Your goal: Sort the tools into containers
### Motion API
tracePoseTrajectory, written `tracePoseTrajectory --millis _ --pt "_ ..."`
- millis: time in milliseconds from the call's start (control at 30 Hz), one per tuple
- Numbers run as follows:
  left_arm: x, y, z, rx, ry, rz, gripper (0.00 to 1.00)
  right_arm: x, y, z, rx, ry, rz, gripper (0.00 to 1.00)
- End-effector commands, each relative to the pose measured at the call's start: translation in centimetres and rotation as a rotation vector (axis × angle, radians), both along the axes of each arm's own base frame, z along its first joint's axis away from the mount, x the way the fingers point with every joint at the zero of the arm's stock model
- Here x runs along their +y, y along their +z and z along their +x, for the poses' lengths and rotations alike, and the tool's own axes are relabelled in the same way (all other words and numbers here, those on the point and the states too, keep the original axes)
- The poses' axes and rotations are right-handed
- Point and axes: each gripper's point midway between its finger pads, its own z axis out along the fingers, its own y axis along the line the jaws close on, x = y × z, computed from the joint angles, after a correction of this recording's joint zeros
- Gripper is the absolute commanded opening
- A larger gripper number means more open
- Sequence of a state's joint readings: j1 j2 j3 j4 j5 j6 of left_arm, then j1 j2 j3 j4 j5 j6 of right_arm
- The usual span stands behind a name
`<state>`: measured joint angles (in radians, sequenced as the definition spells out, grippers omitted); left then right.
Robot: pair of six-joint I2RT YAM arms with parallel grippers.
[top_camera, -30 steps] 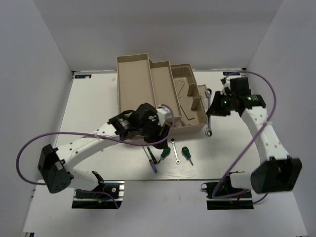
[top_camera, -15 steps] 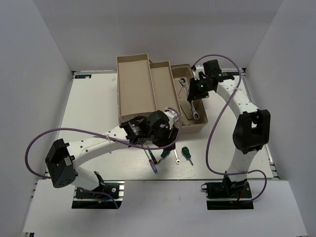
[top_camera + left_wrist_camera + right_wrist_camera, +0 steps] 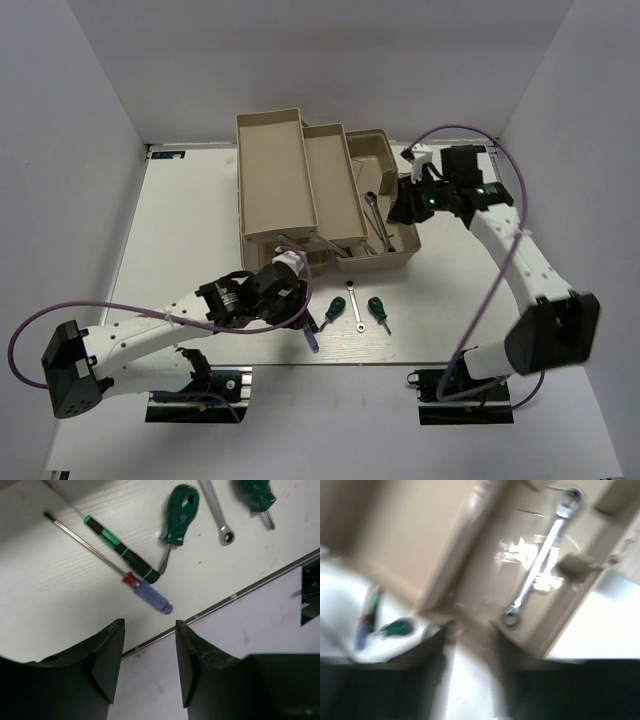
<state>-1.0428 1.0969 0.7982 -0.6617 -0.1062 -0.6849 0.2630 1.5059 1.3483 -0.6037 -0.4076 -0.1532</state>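
The long wrench (image 3: 378, 220) lies inside the toolbox base (image 3: 385, 264), which stands right of the two trays (image 3: 270, 180) at the back of the table (image 3: 190, 220). In front, the small wrench (image 3: 355, 303) lies between the left stubby screwdriver (image 3: 333, 310) and the right stubby screwdriver (image 3: 378, 311); two precision screwdrivers (image 3: 120, 550) lie side by side left of them

The left arm (image 3: 150, 322) and the right arm (image 3: 528, 262) are built of white tubular links, dotted with small dark screw holes and joined by bulky black housings. Each is trailed by a looping purple cable (image 3: 50, 310). Green lights (image 3: 432, 200) are shown near the right wrist. The left gripper (image 3: 150, 667) is fitted with matte black, wedge-shaped fingers (image 3: 107, 652).
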Motion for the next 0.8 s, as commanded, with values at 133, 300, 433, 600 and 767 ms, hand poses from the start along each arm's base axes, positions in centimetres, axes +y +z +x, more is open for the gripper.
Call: tracePoseTrajectory --millis 133,300,433,600,767 --pt "1.7 -1.0 -0.1 0.003 0.145 -0.038 0.45 1.4 -3.2 -14.0 0.098 0.223 0.119 0.0" --pt "1.8 -1.6 -0.1 0.008 0.145 -0.028 0.61 3.1 -6.7 -17.7 0.131 0.252 0.046 0.2" --pt "1.8 -1.6 -0.1 0.008 0.145 -0.028 0.64 4.9 -9.3 -17.9 0.151 0.204 0.017 0.37" --pt "1.9 -1.4 -0.2 0.012 0.152 -0.032 0.64 5.1 -12.1 -17.1 0.132 0.107 -0.077 0.48" --pt "2.0 -1.2 -0.3 0.015 0.168 -0.057 0.64 7.0 -13.0 -17.2 0.11 0.105 -0.101 0.48"
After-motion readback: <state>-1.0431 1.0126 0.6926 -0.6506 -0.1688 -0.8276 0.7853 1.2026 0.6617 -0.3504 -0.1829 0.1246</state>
